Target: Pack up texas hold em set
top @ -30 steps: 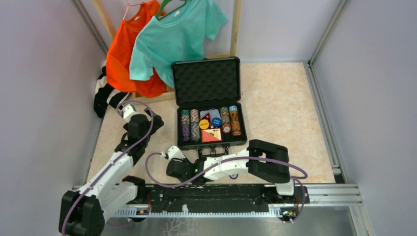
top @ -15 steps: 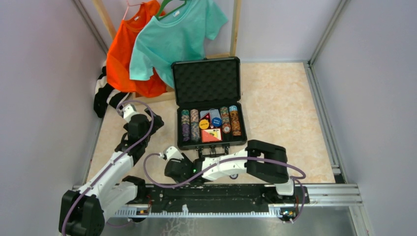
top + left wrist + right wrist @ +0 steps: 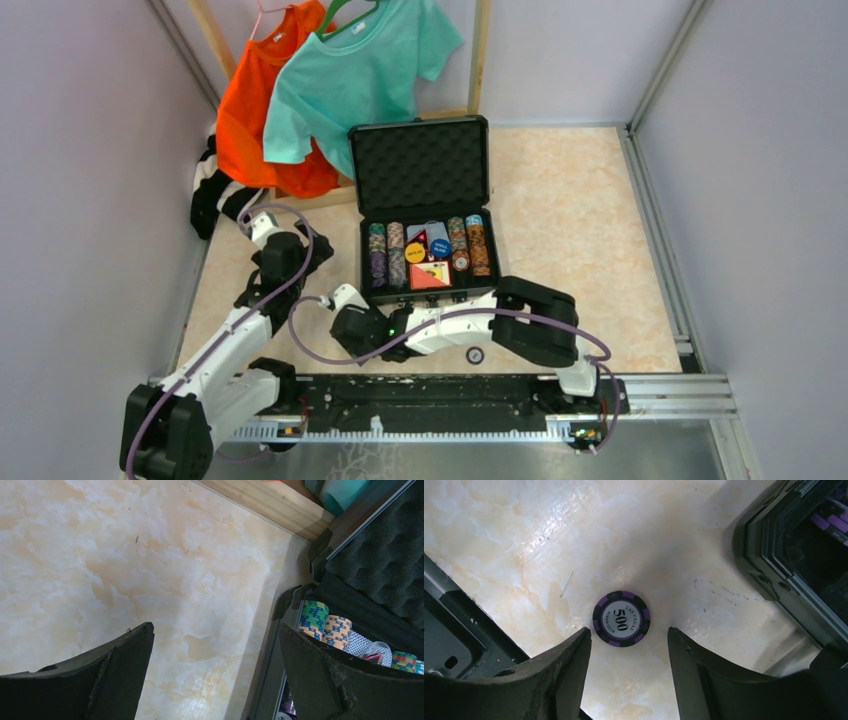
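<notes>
The black briefcase lies open mid-worktop, lid toward the far edge, its poker chips in rows. Gathering strays looks like the current step. The right claw, by the case's near-left corner, gapes empty over a flat purple 500 chip. It should next lower and pinch. The left claw, left of the case, is spread wide and holds nothing.
</notes>
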Controlling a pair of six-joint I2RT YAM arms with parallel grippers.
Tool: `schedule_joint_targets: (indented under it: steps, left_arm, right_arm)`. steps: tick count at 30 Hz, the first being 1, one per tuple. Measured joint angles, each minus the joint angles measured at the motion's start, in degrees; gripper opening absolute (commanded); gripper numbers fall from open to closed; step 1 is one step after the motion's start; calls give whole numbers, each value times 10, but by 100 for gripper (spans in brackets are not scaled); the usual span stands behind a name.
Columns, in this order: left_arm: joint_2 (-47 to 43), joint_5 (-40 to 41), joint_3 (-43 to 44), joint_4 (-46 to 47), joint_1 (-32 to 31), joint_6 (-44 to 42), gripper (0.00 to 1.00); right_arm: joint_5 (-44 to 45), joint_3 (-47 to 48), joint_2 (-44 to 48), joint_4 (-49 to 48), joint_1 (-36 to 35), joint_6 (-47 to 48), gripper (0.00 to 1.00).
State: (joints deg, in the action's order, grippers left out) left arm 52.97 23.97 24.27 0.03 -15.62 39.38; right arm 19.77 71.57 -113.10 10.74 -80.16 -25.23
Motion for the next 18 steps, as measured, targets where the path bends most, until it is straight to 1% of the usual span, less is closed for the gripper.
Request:
schedule_joint_targets:
  steps: [18]
  left_arm:
    - [22, 0, 0, 0, 4, 0, 99]
  right_arm:
    - [-9, 28, -27, -25, 8, 19, 58]
